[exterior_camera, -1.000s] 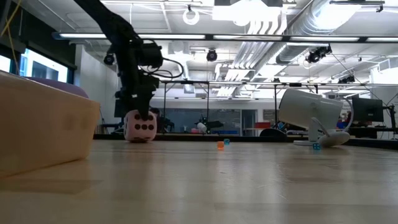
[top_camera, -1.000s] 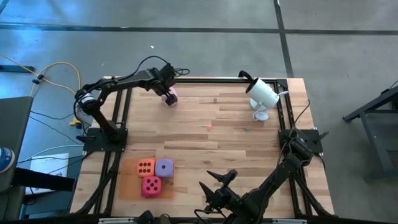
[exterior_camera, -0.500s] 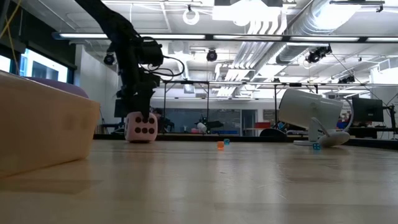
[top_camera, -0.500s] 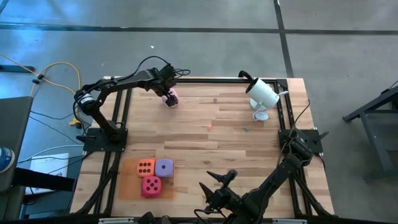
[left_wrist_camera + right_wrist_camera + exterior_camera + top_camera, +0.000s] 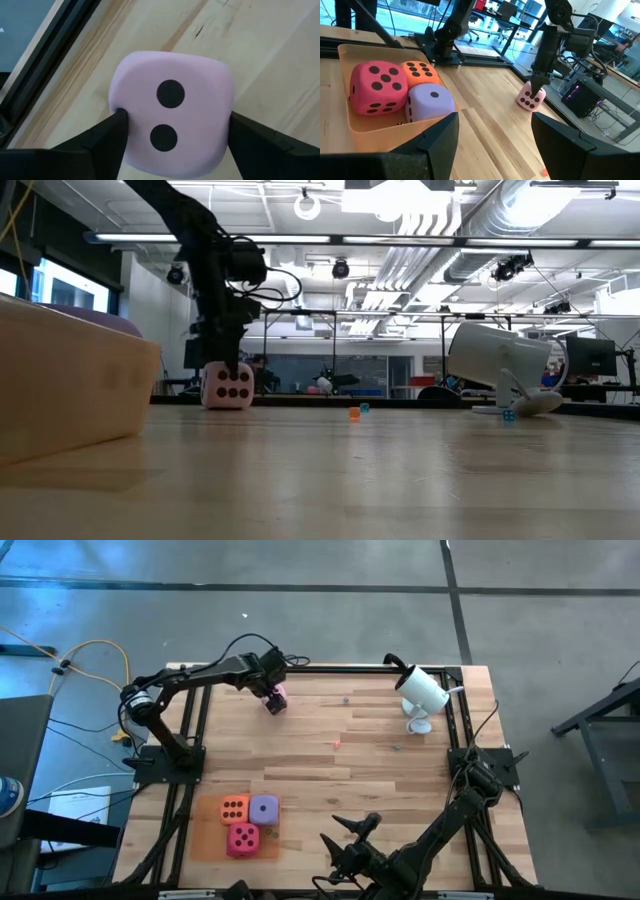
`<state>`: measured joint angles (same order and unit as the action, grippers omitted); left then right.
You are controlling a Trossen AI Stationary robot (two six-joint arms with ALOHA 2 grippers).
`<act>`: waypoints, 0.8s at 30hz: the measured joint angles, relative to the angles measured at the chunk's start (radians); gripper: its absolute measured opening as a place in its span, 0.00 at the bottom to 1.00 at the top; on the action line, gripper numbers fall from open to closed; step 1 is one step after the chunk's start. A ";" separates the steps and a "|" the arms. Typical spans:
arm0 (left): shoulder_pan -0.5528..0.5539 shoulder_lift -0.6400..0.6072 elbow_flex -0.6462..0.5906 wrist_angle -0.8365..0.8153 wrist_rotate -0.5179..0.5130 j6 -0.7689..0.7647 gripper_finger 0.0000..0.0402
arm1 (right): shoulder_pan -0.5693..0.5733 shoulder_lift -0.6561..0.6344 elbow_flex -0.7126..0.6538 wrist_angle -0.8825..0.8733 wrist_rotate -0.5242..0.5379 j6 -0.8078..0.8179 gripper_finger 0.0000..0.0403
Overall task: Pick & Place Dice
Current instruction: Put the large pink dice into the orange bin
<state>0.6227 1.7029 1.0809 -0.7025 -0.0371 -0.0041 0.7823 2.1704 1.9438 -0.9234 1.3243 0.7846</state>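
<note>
The light pink die [image 5: 170,120] rests on its bottom face on the wooden table near the far left edge [image 5: 276,700], two pips facing up. My left gripper [image 5: 175,135] comes down on it from above [image 5: 228,365], shut on it. The orange die [image 5: 234,808], purple die [image 5: 264,808] and magenta die [image 5: 243,838] sit in the flat orange tray [image 5: 205,840] at the near left. My right gripper [image 5: 492,150] hangs open above the table's near edge [image 5: 350,832], holding nothing. My left gripper pinches the light pink die between its two fingers, one on each of two opposite side faces. One fingertip [image 5: 112,127] dents the soft side [image 5: 119,111]. The fingers point down from above. The die stands on the table, upright.
A white camera on a stand [image 5: 422,692] occupies the far right corner. Tiny coloured bits [image 5: 337,744] lie mid-table. Black frame rails [image 5: 330,668] run along the table's edges. Bare wood [image 5: 380,780] spans the middle and right.
</note>
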 joint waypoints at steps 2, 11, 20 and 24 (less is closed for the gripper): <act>-0.001 0.006 0.000 0.000 -0.003 0.000 0.70 | 0.001 0.000 0.000 0.000 0.000 0.000 0.59; 0.001 0.026 0.003 -0.002 0.008 0.040 0.69 | 0.001 0.000 0.000 0.005 -0.024 -0.001 0.59; 0.020 0.006 0.001 -0.016 0.049 0.089 0.67 | 0.001 0.000 0.000 0.005 -0.027 -0.002 0.59; 0.009 -0.063 -0.007 -0.022 0.062 0.102 0.61 | 0.003 0.000 0.000 0.004 -0.027 -0.002 0.59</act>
<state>0.6320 1.6394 1.0741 -0.7244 0.0250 0.0979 0.7853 2.1704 1.9438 -0.9192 1.2970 0.7822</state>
